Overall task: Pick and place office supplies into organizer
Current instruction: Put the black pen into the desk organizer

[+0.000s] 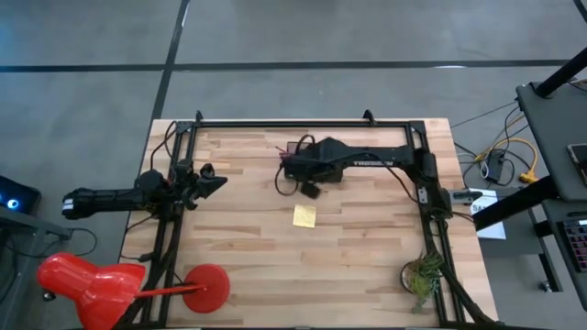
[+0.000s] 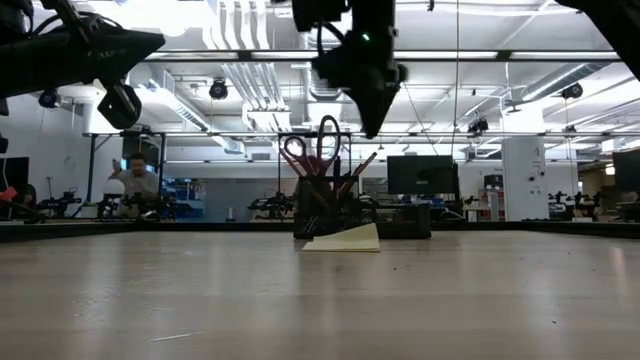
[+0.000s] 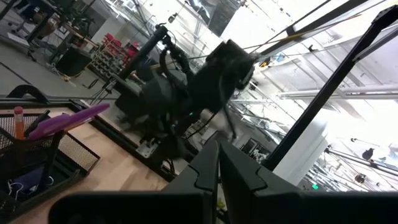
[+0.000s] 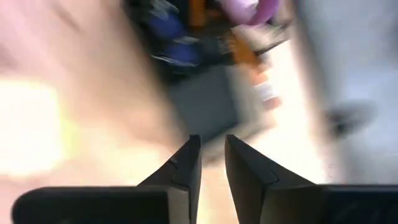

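Note:
The black mesh organizer (image 2: 325,207) stands toward the table's far middle, with purple-handled scissors (image 2: 322,140) and pens (image 2: 358,170) upright in it. In the high view my right arm hides most of it. A yellow sticky-note pad (image 1: 304,216) lies flat on the table just near of it. My right gripper (image 2: 375,105) hangs above the organizer, pointing down, with a narrow gap between its fingers (image 4: 211,146) and nothing in it. My left gripper (image 1: 213,181) waits shut at the table's left edge, raised and roughly level.
A small green plant (image 1: 422,275) sits at the near right corner. A red lamp-like object (image 1: 92,282) and its red disc (image 1: 206,286) stand at the near left. A black frame rail (image 1: 303,122) borders the table. Bare wood lies between the pad and the near edge.

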Controlling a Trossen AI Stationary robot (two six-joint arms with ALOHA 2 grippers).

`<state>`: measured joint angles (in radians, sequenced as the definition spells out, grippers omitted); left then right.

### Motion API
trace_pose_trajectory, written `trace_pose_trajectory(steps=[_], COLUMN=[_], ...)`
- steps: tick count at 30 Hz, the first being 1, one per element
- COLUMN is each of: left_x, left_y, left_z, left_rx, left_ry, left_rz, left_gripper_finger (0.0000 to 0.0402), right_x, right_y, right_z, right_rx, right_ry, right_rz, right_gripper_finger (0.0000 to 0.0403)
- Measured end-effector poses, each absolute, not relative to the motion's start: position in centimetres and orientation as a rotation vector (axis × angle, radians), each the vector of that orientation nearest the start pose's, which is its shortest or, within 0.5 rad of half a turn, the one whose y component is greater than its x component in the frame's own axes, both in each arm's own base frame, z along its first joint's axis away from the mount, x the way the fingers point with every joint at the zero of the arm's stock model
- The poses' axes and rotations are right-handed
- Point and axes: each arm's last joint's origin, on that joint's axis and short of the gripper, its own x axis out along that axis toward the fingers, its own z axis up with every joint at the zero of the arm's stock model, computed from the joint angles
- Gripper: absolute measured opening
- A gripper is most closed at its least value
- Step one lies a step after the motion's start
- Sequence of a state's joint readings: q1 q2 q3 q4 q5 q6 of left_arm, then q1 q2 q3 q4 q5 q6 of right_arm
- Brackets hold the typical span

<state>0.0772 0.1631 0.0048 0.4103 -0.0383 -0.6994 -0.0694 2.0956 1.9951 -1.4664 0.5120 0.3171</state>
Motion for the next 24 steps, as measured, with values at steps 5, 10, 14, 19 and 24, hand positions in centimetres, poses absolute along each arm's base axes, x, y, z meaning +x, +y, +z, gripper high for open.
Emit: trace_pose_trajectory(steps=[5,10,14,19,24], left_x=[10.4,10.4,10.4,10.4,10.5], left_y=[0.9,0.9,0.9,0.9,0.9], left_z=[19.1,19.1,19.1,19.1,19.0], left_rx=[-0.690,-0.690,-0.690,-0.686,-0.658], left_ry=[-0.282,-0.282,-0.282,-0.279,-0.269], left_rz=[0.022,0.022,0.022,0.024,0.032], left_gripper_finger=[0.0000,0.0000,0.0000,0.0000,0.0000], right_x=[41.9,42.3,41.6,40.8,41.7], right_y=[-2.0,0.3,0.6,1.8,2.8], right_z=[27.6,23.5,21.2,20.0,18.4], right_rx=[0.435,0.567,0.666,0.567,0.403], right_ry=[1.072,0.896,0.598,0.443,0.530], right_rz=[-0.755,-0.966,-1.236,-1.313,-1.210], right_gripper_finger=[0.0088,0.0135,0.0173,0.0199,0.0209])
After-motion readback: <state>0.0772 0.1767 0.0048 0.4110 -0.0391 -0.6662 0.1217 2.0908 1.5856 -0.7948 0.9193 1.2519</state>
